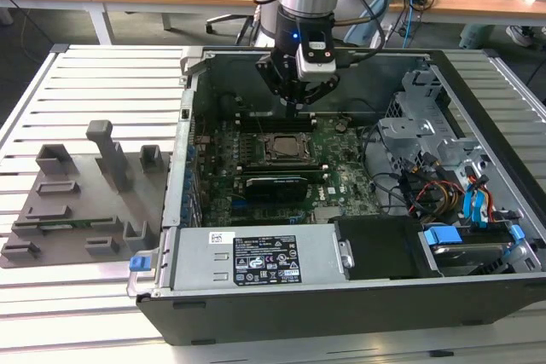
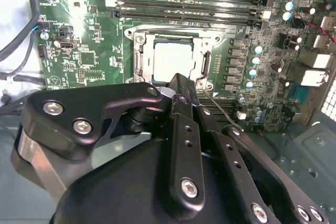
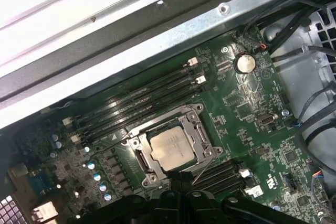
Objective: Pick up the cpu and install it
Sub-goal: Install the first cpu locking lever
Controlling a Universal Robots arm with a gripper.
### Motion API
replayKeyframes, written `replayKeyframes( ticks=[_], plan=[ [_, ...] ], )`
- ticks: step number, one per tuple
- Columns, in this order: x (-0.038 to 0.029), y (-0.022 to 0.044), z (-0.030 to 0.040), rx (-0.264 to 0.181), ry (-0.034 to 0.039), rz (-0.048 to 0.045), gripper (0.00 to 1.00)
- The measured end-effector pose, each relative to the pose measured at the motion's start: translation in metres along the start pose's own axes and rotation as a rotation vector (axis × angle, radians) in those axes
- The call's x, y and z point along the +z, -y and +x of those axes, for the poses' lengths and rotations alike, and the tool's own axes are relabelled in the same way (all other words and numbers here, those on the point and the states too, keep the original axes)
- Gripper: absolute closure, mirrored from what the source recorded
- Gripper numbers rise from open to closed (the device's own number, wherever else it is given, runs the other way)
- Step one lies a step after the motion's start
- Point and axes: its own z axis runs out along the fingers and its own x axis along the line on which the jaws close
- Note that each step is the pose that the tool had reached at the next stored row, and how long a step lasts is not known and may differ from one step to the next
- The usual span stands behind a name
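An open computer case [image 1: 338, 130] lies on a slatted metal table [image 1: 102, 66], containing a green motherboard [image 1: 341, 181], a power supply [image 1: 256, 260] and drive bays [image 1: 426, 138], with a grey plastic tray [image 1: 77, 210] of upright blocks beside it on the exterior view's left.

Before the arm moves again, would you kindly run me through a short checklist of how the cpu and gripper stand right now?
1. Silver-grey square cpu lies inside the metal socket frame on the green motherboard: ok.
2. Cpu sits flat and square in the frame: ok by both wrist views.
3. Black gripper above the socket, apart from the cpu: ok.
4. Gripper carries nothing: ok.
5. Socket retention frame closed over the cpu: cannot tell.
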Motion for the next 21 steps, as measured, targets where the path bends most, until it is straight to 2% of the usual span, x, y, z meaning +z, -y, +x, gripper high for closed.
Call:
replayKeyframes(
  ticks=[21],
  plan=[
    [0.0,0.0,0.0,-0.166,0.0139,-0.0024,0.89]
  ],
)
